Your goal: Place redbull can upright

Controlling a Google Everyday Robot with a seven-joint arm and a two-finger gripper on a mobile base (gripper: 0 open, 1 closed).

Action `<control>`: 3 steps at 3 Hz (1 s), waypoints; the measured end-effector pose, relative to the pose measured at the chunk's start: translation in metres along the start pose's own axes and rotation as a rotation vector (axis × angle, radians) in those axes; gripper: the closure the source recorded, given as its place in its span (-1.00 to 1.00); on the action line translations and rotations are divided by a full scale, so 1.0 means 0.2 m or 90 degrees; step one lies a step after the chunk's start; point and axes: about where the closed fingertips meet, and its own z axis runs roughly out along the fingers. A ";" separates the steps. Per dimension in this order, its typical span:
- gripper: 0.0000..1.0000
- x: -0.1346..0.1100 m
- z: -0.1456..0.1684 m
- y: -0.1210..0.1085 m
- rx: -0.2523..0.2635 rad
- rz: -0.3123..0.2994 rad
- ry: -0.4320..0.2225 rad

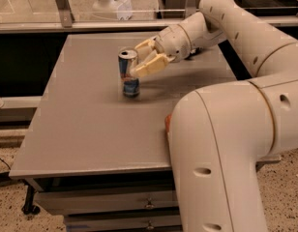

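The redbull can (128,76), slim, blue and silver with a silver top, stands upright on the grey table (81,129), left of its middle. My gripper (137,59) reaches in from the right at the height of the can's upper half. Its cream fingers (150,65) are spread, one just behind the can's right side and one just in front of it, the near one against the can. The gripper looks open and is not lifting the can.
The wide orange-red soda can (167,122) lies near the table's right front, almost wholly hidden behind my big white arm link (221,153). A glass barrier with a metal rail (91,25) runs behind the table. Drawers (115,202) sit under the front edge.
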 end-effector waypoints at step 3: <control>0.62 0.00 0.00 0.00 0.000 0.000 0.000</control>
